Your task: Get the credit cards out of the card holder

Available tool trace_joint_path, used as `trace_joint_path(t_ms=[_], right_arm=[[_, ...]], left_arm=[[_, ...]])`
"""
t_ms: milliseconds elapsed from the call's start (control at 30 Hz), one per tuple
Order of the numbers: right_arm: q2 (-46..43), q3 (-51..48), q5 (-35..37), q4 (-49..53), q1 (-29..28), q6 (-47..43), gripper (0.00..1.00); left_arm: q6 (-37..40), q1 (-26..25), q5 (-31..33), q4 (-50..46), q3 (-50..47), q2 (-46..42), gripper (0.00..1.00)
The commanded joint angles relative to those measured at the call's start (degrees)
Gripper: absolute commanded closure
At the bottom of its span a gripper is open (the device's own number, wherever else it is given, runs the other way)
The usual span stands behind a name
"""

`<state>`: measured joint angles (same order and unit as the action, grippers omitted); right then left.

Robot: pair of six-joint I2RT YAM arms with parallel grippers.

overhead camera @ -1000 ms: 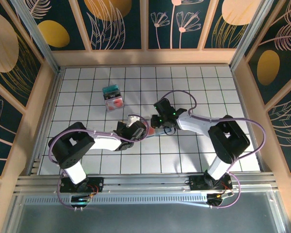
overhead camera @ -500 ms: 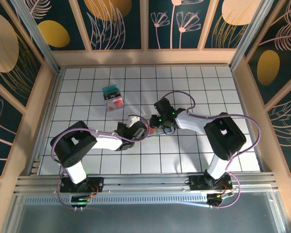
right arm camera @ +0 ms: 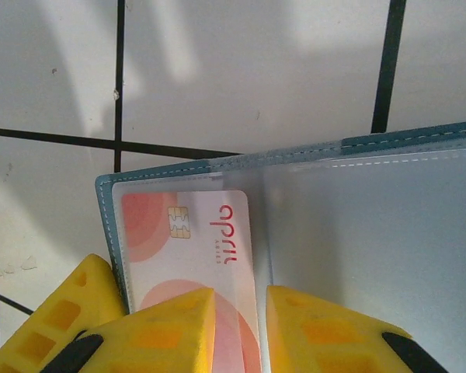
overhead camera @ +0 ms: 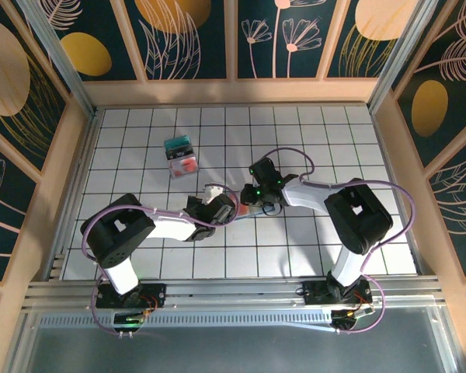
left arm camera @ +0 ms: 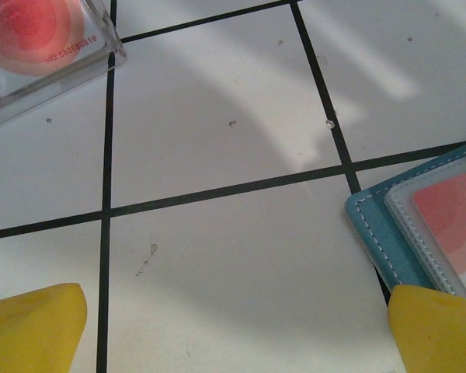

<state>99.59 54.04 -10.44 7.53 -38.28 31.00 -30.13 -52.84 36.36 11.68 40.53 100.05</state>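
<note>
At the middle of the counter [overhead camera: 318,132], my right claw [right arm camera: 241,330] stood narrow astride the edge of the pink card [right arm camera: 179,249], which lay inside the blue card holder [right arm camera: 357,233]; gripping or not, I could not tell. My left claw [left arm camera: 233,326] gaped wide beside the holder's corner.

We're over a white-tiled worktop [overhead camera: 334,132], black grid lines, soft light patches. Walls [overhead camera: 295,31] dk teal w/ gold ovals & line-drawn flowers, pale wood frames. Metal rail [overhead camera: 233,291] along near edge.
</note>
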Motion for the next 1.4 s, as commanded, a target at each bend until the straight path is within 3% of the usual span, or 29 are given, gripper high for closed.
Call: trace_joint_path(t_ms=[0, 533, 900, 1367], right_arm=[[1.3, -0.5, -0.5, -0.8, 0.1, 0.0, 0.76], [5.2, -0.6, -4.1, -2.1, 0.2, -0.3, 0.73], [1.3, -4.0, -13.2, -10.0, 1.6, 2.9, 0.74], [-3.4, -8.0, -19.0, -15.8, 3.6, 4.8, 0.75]], left_arm=[[-1.0, -0.1, 1.3, -1.9, 0.7, 0.8, 0.01], [-0.7, -0.2, 2.6, -2.4, 3.1, 2.8, 0.01], [0.4, -0.1, 2.9, -3.5, 3.6, 3.0, 0.01], [-0.1, -0.1, 3.2, -4.8, 3.3, 2.8, 0.01]])
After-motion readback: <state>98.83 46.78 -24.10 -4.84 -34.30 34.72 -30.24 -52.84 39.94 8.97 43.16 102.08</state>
